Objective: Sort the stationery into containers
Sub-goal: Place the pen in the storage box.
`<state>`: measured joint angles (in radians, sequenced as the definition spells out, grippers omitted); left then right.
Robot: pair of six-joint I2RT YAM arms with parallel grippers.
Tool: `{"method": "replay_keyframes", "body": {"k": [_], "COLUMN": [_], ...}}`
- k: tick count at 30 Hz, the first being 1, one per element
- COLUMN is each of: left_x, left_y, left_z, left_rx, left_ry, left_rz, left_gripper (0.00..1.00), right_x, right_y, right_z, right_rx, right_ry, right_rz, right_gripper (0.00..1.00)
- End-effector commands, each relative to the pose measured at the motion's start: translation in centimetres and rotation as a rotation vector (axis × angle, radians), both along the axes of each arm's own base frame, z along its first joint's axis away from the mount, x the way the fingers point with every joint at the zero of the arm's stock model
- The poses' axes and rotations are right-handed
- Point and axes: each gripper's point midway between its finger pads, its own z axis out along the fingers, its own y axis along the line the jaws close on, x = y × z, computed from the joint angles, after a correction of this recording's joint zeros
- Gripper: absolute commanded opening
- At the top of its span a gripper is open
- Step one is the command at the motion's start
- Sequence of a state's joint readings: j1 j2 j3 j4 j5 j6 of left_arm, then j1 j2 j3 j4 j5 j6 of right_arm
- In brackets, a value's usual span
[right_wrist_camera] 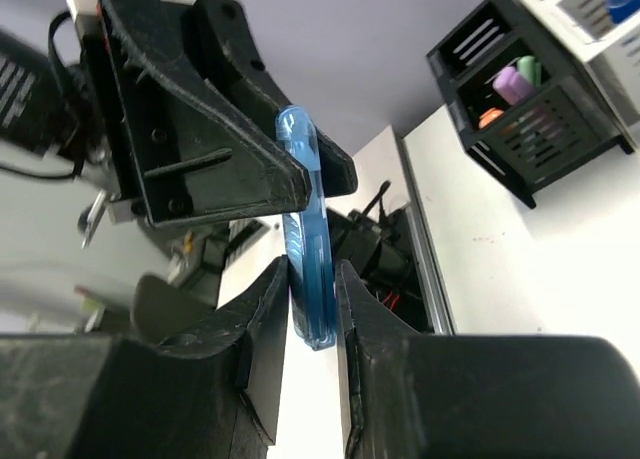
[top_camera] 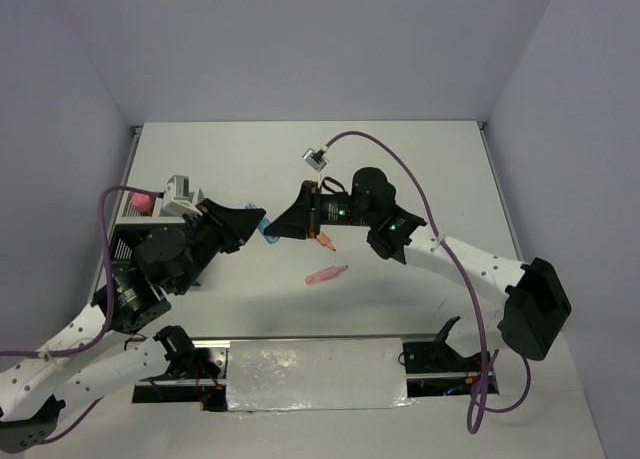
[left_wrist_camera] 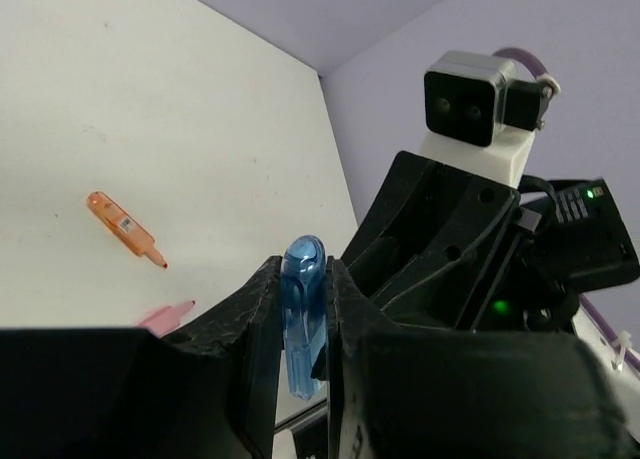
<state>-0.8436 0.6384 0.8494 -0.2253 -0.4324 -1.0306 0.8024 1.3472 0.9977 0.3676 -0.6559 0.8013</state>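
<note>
Blue pen: the blue pen [left_wrist_camera: 303, 314] is off the counter [left_wrist_camera: 150, 99], held in the air between the two arms near the middle of the workspace, with both pincers on it at once.
Left pincer: the left pincer [left_wrist_camera: 302, 284] is pressed onto the pen from both sides, and the rounded tip pokes up past its fingers [left_wrist_camera: 262, 299].
Right pincer: the right pincer [right_wrist_camera: 312, 284] pinches the other stretch of the same pen, its fingers [right_wrist_camera: 268, 309] snug on the barrel.
Risk, dropping: we judge this a hand-over. If one pincer lets go before the other has a firm hold, the pen could fall to the counter.
Risk, twisting: if either arm pulls away while both are clamped, the slim barrel could be levered sideways, slip askew or bend.
Risk, collision: the two sets of fingers sit very close together, so a small misjudged move could knock them into each other.
Look: translucent blue plastic, glossy, slim, rounded at the end. We expect it to be smooth and apt to slide in a light grip.
Loose pens: an orange pen [left_wrist_camera: 125, 229] and a pink pen [left_wrist_camera: 168, 317] lie on the counter below, near each other but apart.
Organiser: the organiser [right_wrist_camera: 556, 144] stands off to the left arm's side. Its black slatted compartment already shows purple, green and orange items.
</note>
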Motion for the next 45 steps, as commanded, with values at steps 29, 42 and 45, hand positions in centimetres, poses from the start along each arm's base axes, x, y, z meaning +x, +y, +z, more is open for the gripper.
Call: {"method": "replay_keyframes", "body": {"k": [29,42,45], "left_x": [2.6,2.0,2.4], "left_y": [33.5,35.3,35.2], "left_z": [-8.9,-13.4,-13.9], "left_rx": [0.812,0.785,0.766], "left_ry": [0.745,0.887,0.876], "left_rz": [1.33,1.397,1.373], "left_gripper": [0.0,0.0,0.12], "right_x": [1.7,-1.5,-1.7], "right_y": [-12.7,-13.3,-13.4], "right_z": [-3.1,-1.2,-1.3], "right_rx": [-0.113,-0.054,-0.05], "right_ry": [-0.191,-0.225,-0.21], "right_rz": [-0.303,-0.232,-0.233], "right_gripper": [0.68,0.68,0.68]}}
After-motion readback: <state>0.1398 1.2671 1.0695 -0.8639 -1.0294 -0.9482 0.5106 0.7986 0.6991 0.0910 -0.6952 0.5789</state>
